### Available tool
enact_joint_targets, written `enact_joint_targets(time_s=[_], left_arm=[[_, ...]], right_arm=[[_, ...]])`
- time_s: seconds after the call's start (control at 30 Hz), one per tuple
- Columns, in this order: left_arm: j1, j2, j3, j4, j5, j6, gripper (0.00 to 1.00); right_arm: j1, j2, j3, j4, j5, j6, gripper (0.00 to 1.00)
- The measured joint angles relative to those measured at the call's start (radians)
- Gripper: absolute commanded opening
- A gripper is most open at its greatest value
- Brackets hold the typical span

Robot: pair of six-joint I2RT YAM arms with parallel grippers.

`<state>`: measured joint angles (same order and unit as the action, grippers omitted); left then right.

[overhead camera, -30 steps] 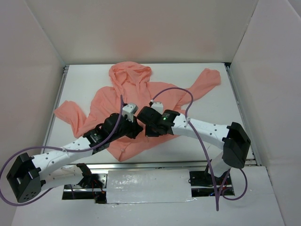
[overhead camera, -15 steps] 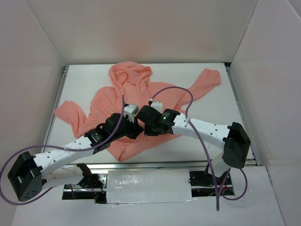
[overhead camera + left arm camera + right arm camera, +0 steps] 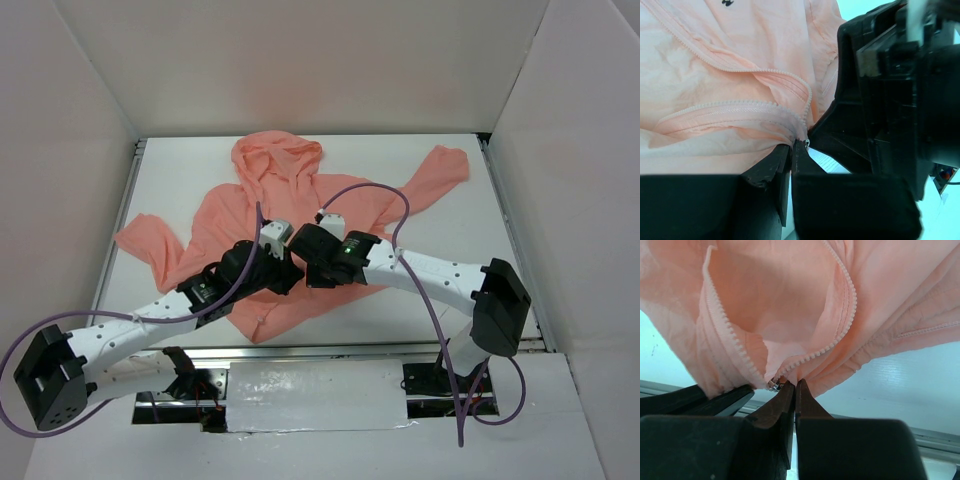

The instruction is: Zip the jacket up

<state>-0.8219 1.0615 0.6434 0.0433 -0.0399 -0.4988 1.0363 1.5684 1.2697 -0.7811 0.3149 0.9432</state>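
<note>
Both wrists have barely moved since a second ago. You have the salmon-pink jacket spread on the white table, hood at the far side. Your left gripper is clamped on fabric at the foot of the open zipper. Your right gripper, close beside it, pinches the hem by the metal slider.

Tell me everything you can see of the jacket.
The jacket is thin, wrinkled, salmon-pink fabric. It lies front up on the white table, with its hood at the far end and its sleeves spread to either side. Its zipper is open, the two rows of teeth parted above the hem. A tiny dark mark sits on the chest. The left hand and right hand are both shut, pinching the fabric at the zipper's bottom end.
</note>
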Motion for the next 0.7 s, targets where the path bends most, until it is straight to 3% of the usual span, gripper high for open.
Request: enact_joint_targets(time_s=[0.7], left_arm=[[0.000,-0.012,0.000,0.002,-0.009,-0.001,0.00]], right_arm=[[0.000,0.005,0.000,-0.005,0.023,0.022,0.00]])
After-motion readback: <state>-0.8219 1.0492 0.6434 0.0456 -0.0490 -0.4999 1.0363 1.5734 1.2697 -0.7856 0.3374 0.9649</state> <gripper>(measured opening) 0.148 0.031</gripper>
